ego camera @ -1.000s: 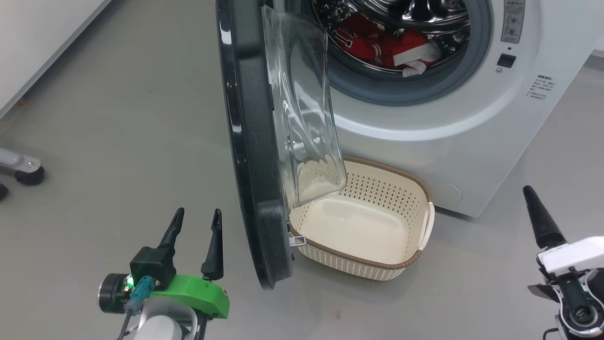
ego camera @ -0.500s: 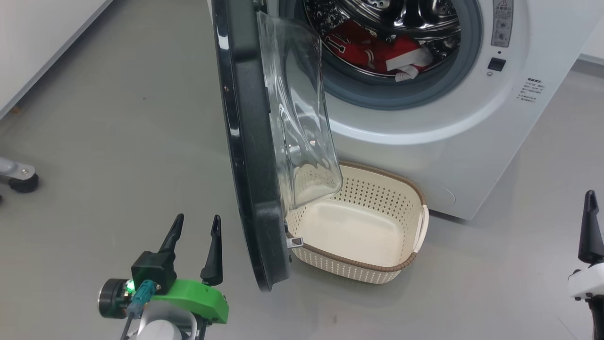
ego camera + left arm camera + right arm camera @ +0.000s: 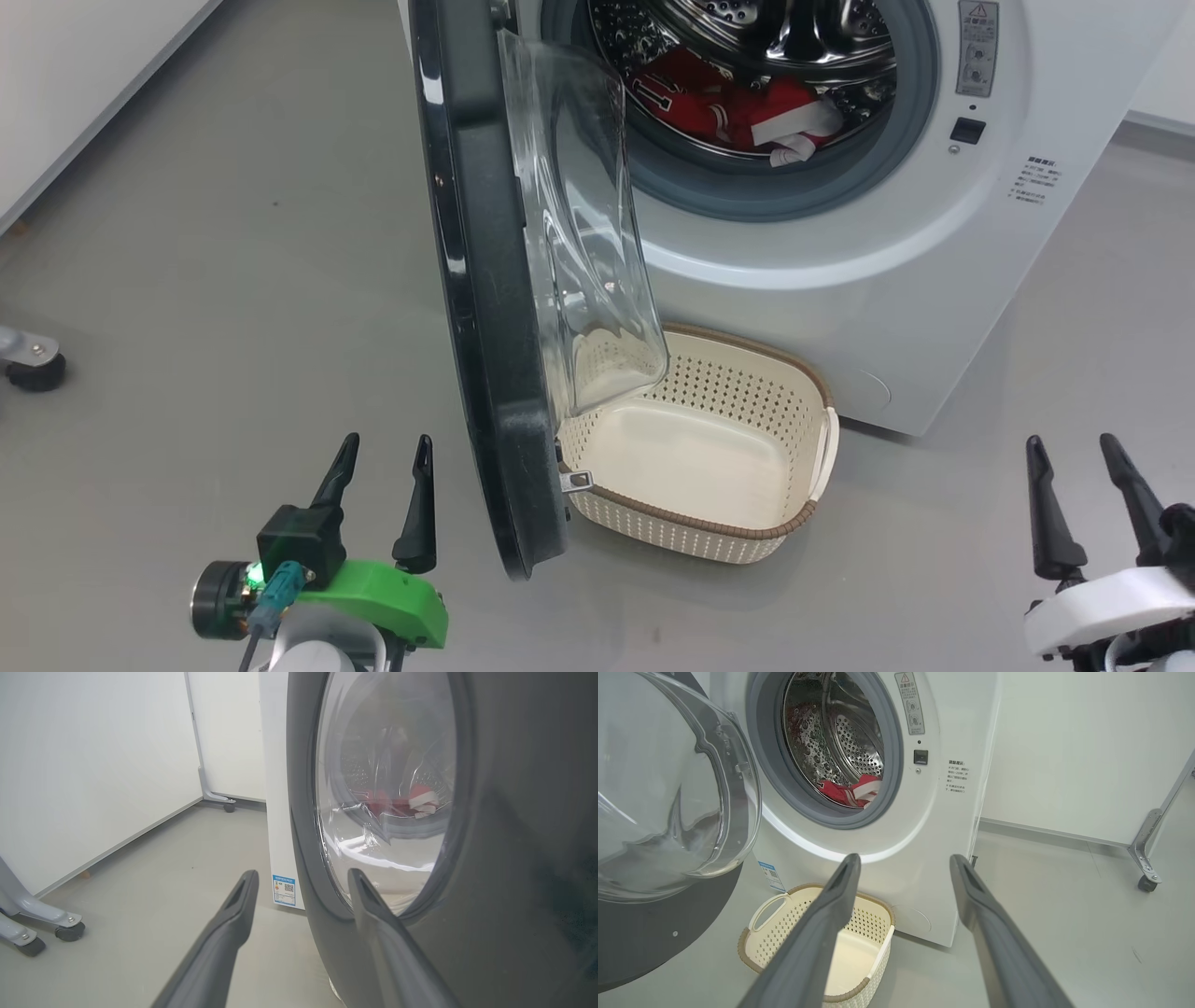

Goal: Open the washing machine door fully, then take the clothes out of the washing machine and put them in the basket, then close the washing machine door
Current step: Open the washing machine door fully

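The washing machine door point(image 3: 485, 308) stands open, edge-on to you in the head view. Its glass bowl hangs over the left end of the basket point(image 3: 672, 539). The basket sits on the floor point(image 3: 233, 233) just in front of the washing machine point(image 3: 840, 280); whether it touches the front, I cannot tell. The clothes point(image 3: 719, 103) lie inside the drum point(image 3: 794, 28), a red heap with white trim at its bottom. Your left gripper point(image 3: 388, 439) hovers low on the outer side of the door, near the black rim but apart from it. Its jaws are wide open and hold nothing. Your right gripper point(image 3: 1070, 439) is well to the right of the basket, above the floor, with its jaws also spread wide and nothing between them.
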Controlling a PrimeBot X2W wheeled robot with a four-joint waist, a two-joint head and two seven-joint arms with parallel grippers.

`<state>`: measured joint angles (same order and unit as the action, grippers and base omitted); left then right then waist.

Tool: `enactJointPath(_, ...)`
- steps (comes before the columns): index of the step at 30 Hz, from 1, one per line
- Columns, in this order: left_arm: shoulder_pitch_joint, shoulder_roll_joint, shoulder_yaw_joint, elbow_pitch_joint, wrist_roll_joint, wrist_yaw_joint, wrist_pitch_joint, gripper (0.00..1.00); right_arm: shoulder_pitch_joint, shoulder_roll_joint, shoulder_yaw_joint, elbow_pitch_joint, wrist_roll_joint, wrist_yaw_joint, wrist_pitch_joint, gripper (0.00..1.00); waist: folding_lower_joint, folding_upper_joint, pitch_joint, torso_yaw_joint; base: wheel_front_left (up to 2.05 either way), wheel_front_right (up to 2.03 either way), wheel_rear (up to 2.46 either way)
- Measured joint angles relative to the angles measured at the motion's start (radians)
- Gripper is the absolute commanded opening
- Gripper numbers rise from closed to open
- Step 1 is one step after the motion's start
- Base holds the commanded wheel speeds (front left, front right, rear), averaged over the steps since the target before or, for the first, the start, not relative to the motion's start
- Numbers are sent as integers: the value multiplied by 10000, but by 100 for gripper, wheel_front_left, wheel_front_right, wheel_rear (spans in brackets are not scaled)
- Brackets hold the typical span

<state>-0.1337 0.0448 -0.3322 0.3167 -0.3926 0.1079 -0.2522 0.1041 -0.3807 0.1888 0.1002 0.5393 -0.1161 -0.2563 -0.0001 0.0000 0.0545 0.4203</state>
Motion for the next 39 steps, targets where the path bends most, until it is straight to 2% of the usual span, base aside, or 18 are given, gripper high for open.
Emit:
enactJointPath(15, 0, -2, 23, 23, 2, 0, 0, 100, 390, 913, 483, -102, -677, -23, 0, 100, 0, 0, 14, -125, 0, 0, 0)
enactJointPath(36, 1, -4, 100, 38, 67, 0, 0, 100, 594, 1294, 238, -146, -1126, -38, 0, 100, 0, 0, 110, -225, 0, 0, 0)
enactJointPath(37, 1, -4, 100, 38, 77, 0, 0, 72, 595, 1300, 222, -153, -1127, -96, 0, 100, 0, 0, 119, -228, 0, 0, 0)
enactJointPath(38, 1, -4, 109, 29, 75, 0, 0, 23, 595, 1306, 198, -161, -1133, -96, 0, 100, 0, 0, 129, -231, 0, 0, 0)
enactJointPath(39, 1, -6, 125, 15, 77, 0, 0, 0, 596, 1313, 176, -174, -1135, -96, 0, 100, 0, 0, 138, -234, 0, 0, 0)
